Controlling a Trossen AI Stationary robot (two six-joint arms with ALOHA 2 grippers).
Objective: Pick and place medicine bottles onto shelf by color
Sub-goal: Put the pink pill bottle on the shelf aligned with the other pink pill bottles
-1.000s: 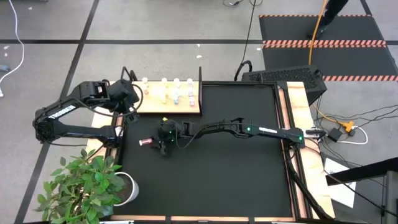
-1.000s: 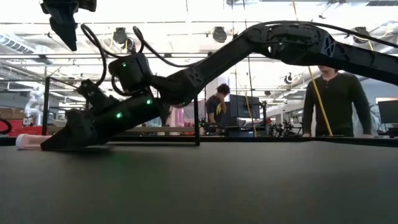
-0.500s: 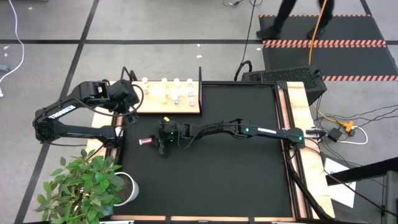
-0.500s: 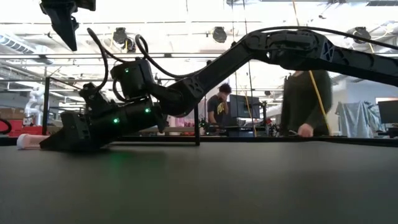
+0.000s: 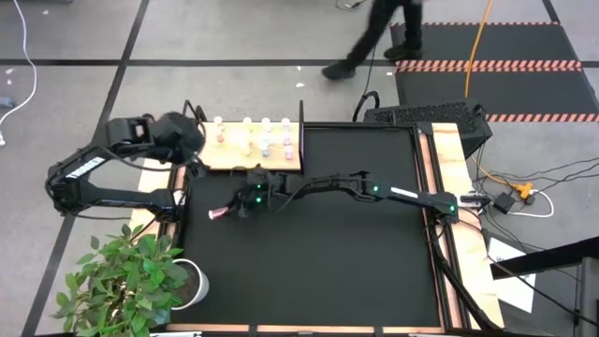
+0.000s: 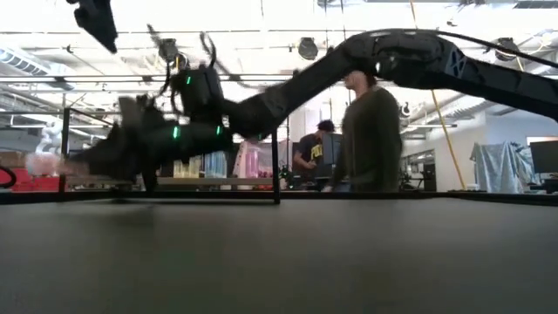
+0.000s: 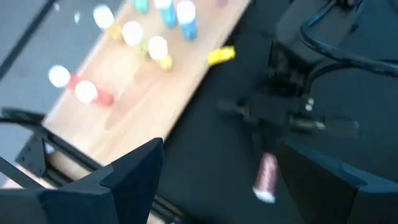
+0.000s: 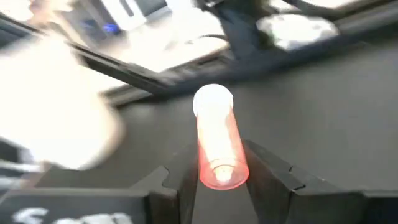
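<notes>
A pink medicine bottle (image 8: pixel 217 149) with a white cap sits in my right gripper (image 8: pixel 221 171), which is shut on it over the mat's left part (image 5: pixel 240 199). In the low view the bottle (image 6: pixel 41 162) is above the mat. The pale wood shelf (image 5: pixel 255 161) lies at the mat's far left corner, with pink, yellow and blue bottles (image 5: pixel 266 139) standing on it. A yellow bottle (image 7: pixel 221 55) lies on the mat beside the shelf. My left gripper (image 7: pixel 221 148) is open, high above the shelf's left end (image 5: pixel 174 132). My right gripper pinches the pink bottle's base end (image 8: pixel 221 175) between its two fingers (image 8: pixel 263 168). The fingers come nearly level from the table's right and lie along the bottle. The white cap (image 8: pixel 212 99) points away from the gripper, toward the table's left. The bottle is lifted clear of the mat.
A thin dark upright post (image 5: pixel 301 120) stands at the shelf's right end. A potted plant (image 5: pixel 131 281) sits at the near left corner. A person (image 6: pixel 370 131) walks past behind the table. Bare black mat (image 5: pixel 328 262) spreads to the right and near side.
My right gripper has risen and moved slightly toward the shelf, lifting the pink bottle off the mat. My left gripper has drawn back toward the table's left, staying high. A person has walked across the room behind the table.
</notes>
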